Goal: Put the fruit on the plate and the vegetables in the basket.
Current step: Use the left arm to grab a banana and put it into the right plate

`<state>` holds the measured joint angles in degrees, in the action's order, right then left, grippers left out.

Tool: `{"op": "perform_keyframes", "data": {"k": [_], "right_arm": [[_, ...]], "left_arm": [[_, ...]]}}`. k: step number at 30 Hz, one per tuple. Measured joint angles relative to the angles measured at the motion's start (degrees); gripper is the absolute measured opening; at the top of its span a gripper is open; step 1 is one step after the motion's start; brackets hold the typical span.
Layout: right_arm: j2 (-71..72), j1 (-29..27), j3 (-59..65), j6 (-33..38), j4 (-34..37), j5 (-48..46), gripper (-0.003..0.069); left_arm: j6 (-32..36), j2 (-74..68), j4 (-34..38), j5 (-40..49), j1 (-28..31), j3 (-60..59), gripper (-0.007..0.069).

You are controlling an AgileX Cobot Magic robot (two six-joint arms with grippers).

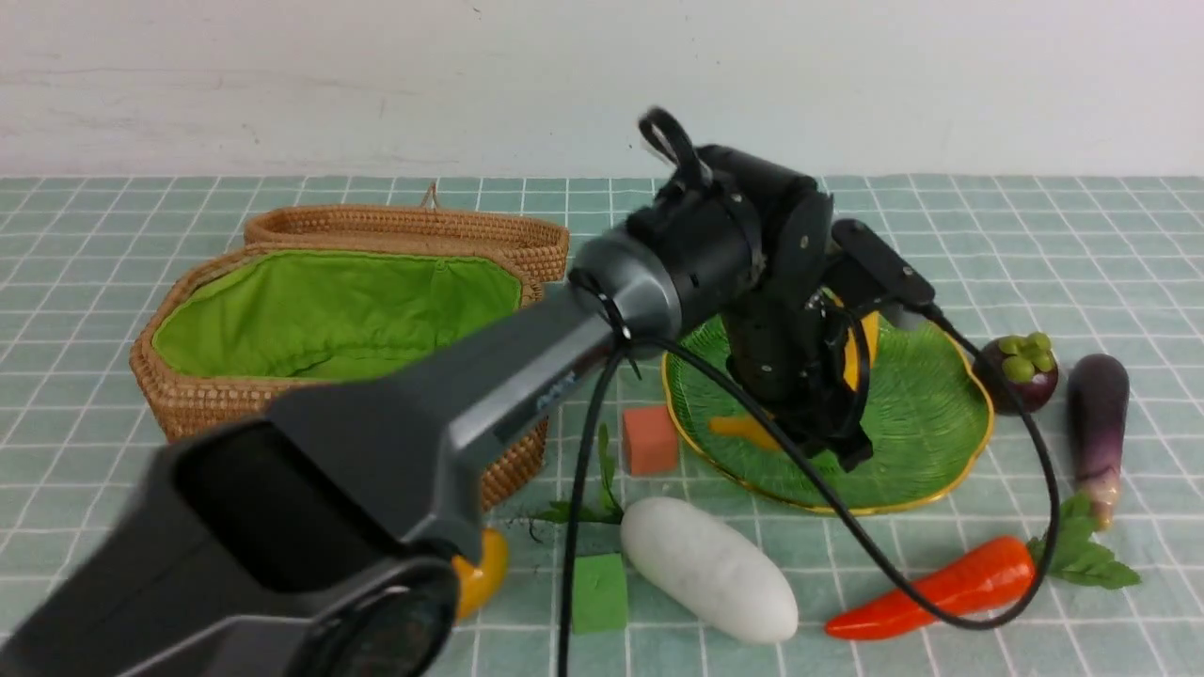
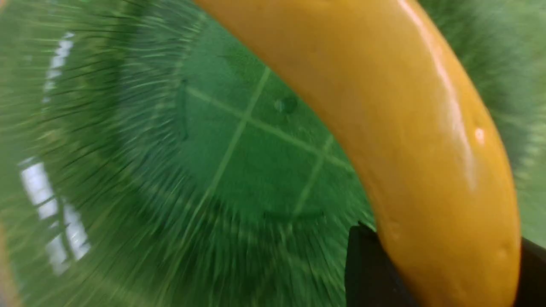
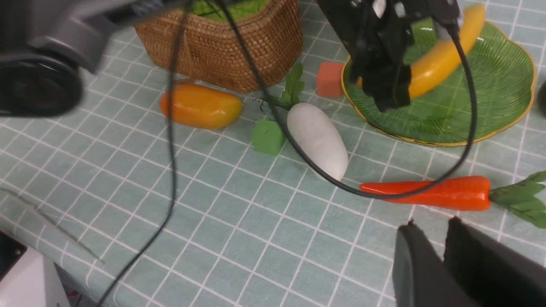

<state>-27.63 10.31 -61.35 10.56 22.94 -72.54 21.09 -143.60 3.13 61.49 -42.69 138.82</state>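
Note:
My left gripper (image 1: 828, 414) is shut on the yellow banana (image 1: 865, 348) and holds it low over the green leaf-shaped plate (image 1: 922, 414). The left wrist view shows the banana (image 2: 405, 128) between the black fingers, close above the plate's ribbed glass (image 2: 192, 170). The mango (image 1: 480, 569) lies by the basket's front corner. The mangosteen (image 1: 1021, 371) and eggplant (image 1: 1099, 414) lie right of the plate. The radish (image 1: 710, 569) and carrot (image 1: 941, 588) lie in front of it. The wicker basket (image 1: 329, 320) stands open at the left. My right gripper (image 3: 431, 226) is shut and empty, hovering high over the table.
An orange cube (image 1: 651, 439) sits between the basket and the plate. A green cube (image 1: 599, 592) sits next to the radish. The left arm and its black cable (image 1: 847, 527) stretch across the middle, the cable draping over the carrot.

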Motion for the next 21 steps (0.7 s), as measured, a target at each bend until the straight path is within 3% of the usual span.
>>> {"op": "perform_keyframes", "data": {"k": [7, 10, 11, 13, 15, 19, 21], "right_arm": [[0.0, 0.0, 0.3, 0.0, 1.9, 0.0, 0.0109], [0.0, 0.0, 1.0, 0.0, 1.9, 0.0, 0.0109], [0.0, 0.0, 1.2, 0.0, 1.9, 0.0, 0.0109], [0.0, 0.0, 1.3, 0.0, 1.9, 0.0, 0.0109], [0.0, 0.0, 1.4, 0.0, 1.5, 0.0, 0.0109], [0.0, 0.0, 1.4, 0.0, -0.1, 0.1, 0.0109], [0.0, 0.0, 1.6, 0.0, -1.3, 1.0, 0.0109]], "left_arm": [[-1.2, -4.0, 1.3, -2.1, 0.0, 3.4, 0.0320], [-1.3, -3.5, 2.0, -3.7, 0.2, 3.7, 0.0419], [-1.7, -2.8, 2.2, -3.8, 0.2, 3.4, 0.0510], [-2.4, -1.2, 2.2, -3.7, 0.2, 1.9, 0.0609], [-2.7, 1.5, 2.2, -3.1, 0.3, -1.2, 0.0654], [-2.9, 7.6, 2.2, -0.1, 0.3, -7.7, 0.0640], [-3.6, 15.4, 2.1, 6.0, 0.3, -14.2, 0.0549]]}}
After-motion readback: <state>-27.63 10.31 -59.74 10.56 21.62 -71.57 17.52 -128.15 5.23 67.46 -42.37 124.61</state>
